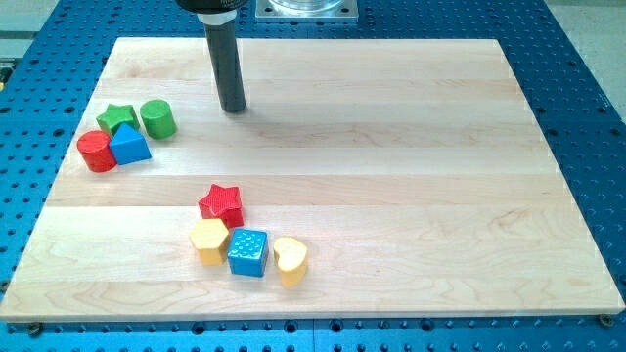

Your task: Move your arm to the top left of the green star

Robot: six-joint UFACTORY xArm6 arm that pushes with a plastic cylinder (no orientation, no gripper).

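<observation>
Touching nothing, my tip rests on the wooden board, right of the green cylinder and green star

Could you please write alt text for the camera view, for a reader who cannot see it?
My tip rests on a wooden board, right of a green cylinder and green star grouped with red and blue blocks. A second cluster with a red star sits near the view's bottom.

rod cut off by view's top, green star partly hidden behind blue block
</observation>
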